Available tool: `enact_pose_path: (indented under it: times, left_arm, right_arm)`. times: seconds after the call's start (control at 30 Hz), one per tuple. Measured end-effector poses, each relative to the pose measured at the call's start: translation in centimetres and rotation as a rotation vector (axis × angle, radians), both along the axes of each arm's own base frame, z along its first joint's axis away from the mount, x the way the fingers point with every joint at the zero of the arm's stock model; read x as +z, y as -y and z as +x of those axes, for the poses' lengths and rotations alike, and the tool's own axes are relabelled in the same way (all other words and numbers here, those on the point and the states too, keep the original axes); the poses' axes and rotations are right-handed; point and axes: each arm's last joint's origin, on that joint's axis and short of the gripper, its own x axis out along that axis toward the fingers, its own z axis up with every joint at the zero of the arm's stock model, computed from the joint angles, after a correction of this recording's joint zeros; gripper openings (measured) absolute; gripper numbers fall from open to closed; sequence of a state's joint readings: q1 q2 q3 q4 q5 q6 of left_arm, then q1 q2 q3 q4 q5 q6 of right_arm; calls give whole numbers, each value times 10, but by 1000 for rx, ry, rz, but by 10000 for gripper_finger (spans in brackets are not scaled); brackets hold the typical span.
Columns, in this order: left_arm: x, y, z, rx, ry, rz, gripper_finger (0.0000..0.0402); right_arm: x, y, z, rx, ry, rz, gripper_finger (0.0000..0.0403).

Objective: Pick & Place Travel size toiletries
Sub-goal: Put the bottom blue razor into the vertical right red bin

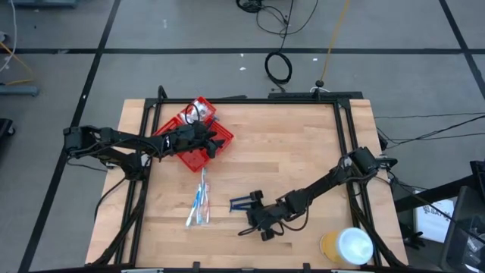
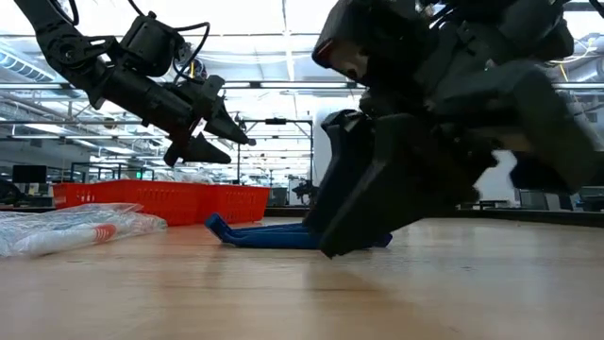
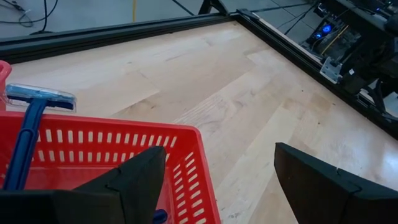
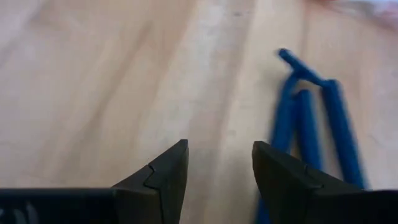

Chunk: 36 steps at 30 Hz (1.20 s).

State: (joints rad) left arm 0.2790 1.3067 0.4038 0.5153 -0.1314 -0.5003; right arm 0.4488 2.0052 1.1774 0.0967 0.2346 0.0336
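The dark blue razors [image 1: 239,202] lie on the counter [image 1: 303,152] near its middle, just beside the right gripper [image 1: 261,220], jaws parted and empty. Expect them light, stiff and slippery; grip across the handles. The left gripper [image 1: 212,140] hangs over the red tray [image 1: 198,158], jaws spread. The smooth wood gives little friction.

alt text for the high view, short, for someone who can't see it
Seen from above, the right gripper sits low over the wooden table, empty, beside dark blue razors. The left gripper, jaws open, hovers over a red tray at the table's far left. Wrapped toothbrushes lie mid-table; a yellow roll stands at the near right corner.
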Motion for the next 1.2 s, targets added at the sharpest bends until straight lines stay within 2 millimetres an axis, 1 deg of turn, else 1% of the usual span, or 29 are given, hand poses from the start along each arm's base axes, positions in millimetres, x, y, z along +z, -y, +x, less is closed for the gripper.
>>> enact_pose_path:
  times: [0.2,0.27,0.43,0.6,0.83,0.97,1.1,1.2]
  left_arm:
    - [0,0,0,0,-5,-2,290]
    - [0,0,0,0,-4,-1,290]
    - [0,0,0,-2,-6,3,290]
    - [0,0,0,-7,-11,14,289]
    - [0,0,0,-11,-14,23,289]
    - [0,0,0,-10,-14,23,289]
    - [-1,0,0,-3,-19,25,289]
    - [-1,0,-1,-3,-27,23,289]
  right_arm:
    - [0,12,4,-64,19,-77,169]
    - [-1,17,5,-78,-4,-73,169]
    - [-2,28,5,-83,-86,1,169]
    - [-3,23,1,-72,-102,-19,169]
    - [-5,23,0,-55,-80,-143,169]
    - [-5,23,1,-27,-68,-166,169]
    - [-5,23,2,-36,-60,-178,169]
    - [-4,20,2,-33,-43,-175,169]
